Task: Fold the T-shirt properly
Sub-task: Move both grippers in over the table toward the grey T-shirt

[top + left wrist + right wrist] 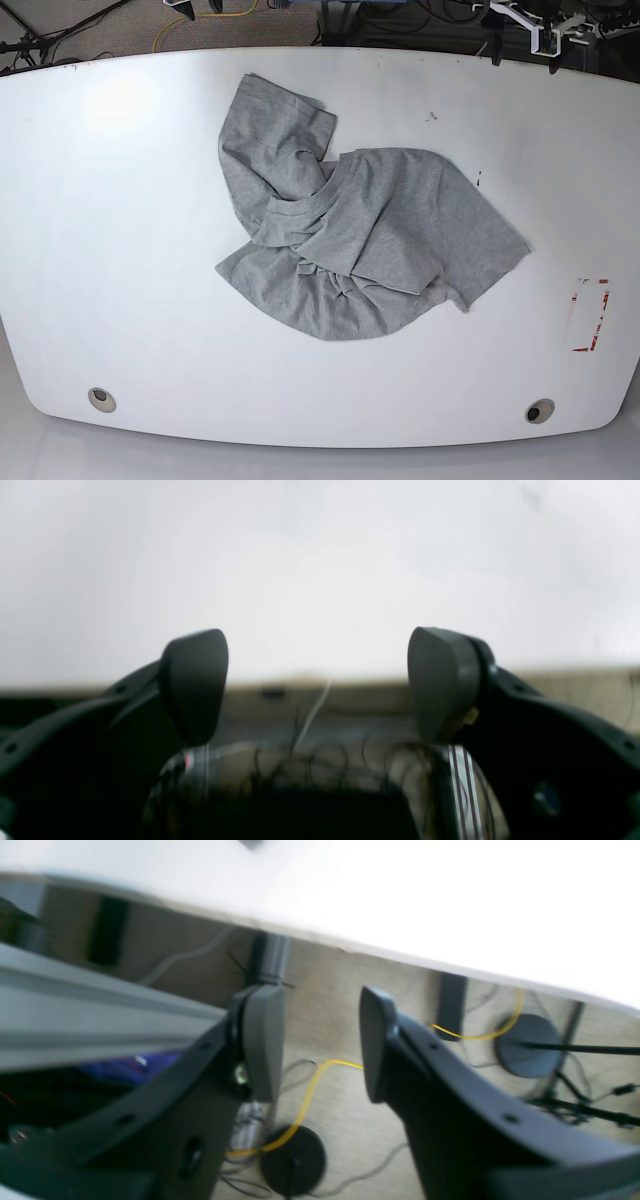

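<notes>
The heather-grey, soft, wrinkled cotton T-shirt (350, 240) lies crumpled in the middle of the white oval table (120, 250) in the base view, bunched on itself, with one part reaching toward the upper left of the heap and a broader flap spreading to the right. Its long axis runs roughly from upper left to lower right. No printed lettering shows.

One arm's gripper appears at the top right edge of the base view. The left gripper (317, 685) stands wide apart and empty, facing only blurred white surface and table edge. The right gripper (320, 1040) is parted more narrowly, also empty, looking past the table rim at floor, a yellow cable (305, 1100) and stands. The shirt is absent from the left wrist view, and only a small tip of it shows at the top edge of the right one; collar and sleeves are hard to pick out.
</notes>
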Controlling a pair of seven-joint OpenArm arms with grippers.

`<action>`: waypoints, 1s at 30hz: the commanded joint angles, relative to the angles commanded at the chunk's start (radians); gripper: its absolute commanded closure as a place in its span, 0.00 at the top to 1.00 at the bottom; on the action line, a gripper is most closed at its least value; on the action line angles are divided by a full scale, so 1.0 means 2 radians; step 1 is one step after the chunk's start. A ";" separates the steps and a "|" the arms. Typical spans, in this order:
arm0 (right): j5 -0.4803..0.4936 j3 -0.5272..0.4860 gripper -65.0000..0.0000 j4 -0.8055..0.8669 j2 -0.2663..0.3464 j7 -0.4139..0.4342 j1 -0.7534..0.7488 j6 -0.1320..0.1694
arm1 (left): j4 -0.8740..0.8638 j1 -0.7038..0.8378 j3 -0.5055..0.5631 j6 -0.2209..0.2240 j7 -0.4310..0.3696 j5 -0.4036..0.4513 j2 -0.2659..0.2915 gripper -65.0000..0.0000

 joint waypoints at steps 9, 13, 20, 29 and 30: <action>0.001 0.004 0.43 0.000 -0.007 -0.004 0.013 0.003 | 0.001 -0.011 -0.002 0.001 0.005 0.002 -0.001 0.81; 0.001 0.004 0.43 -0.002 -0.006 -0.005 0.021 0.004 | 0.000 -0.017 -0.003 0.001 0.008 0.003 -0.004 0.81; 0.006 0.006 0.42 -0.004 -0.002 -0.015 0.044 0.009 | -0.002 -0.025 0.002 0.001 0.007 0.001 -0.015 0.81; 0.008 0.004 0.42 -0.005 -0.002 -0.018 0.051 0.019 | -0.003 -0.021 0.001 0.002 0.005 0.001 -0.020 0.82; 0.008 0.003 0.42 -0.005 -0.002 -0.018 0.051 0.021 | -0.004 -0.021 0.001 0.002 0.004 0.001 -0.020 0.82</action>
